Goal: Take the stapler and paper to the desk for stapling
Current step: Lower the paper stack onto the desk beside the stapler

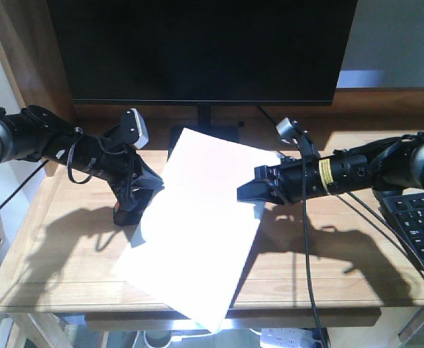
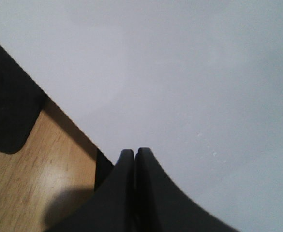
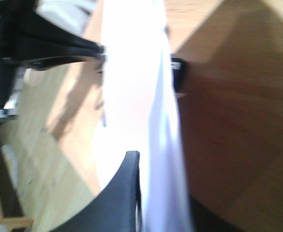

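Note:
The paper (image 1: 197, 217) is a white stack held up off the desk (image 1: 67, 268), slanting from the monitor stand toward the front edge. My right gripper (image 1: 244, 192) is shut on its right edge. In the right wrist view the paper (image 3: 131, 87) runs edge-on past one dark finger (image 3: 129, 193), and the other finger is hidden behind it. My left gripper (image 1: 133, 212) is shut at the paper's left edge. Its closed tips (image 2: 134, 152) point at the sheet (image 2: 180, 72) with nothing visible between them. I cannot make out the stapler in any view.
A large dark monitor (image 1: 204, 51) stands at the back on a black base (image 1: 204, 134). A black keyboard (image 1: 422, 225) lies at the right edge. Cables trail from both arms. A white power strip (image 1: 284, 335) sits below the front rim.

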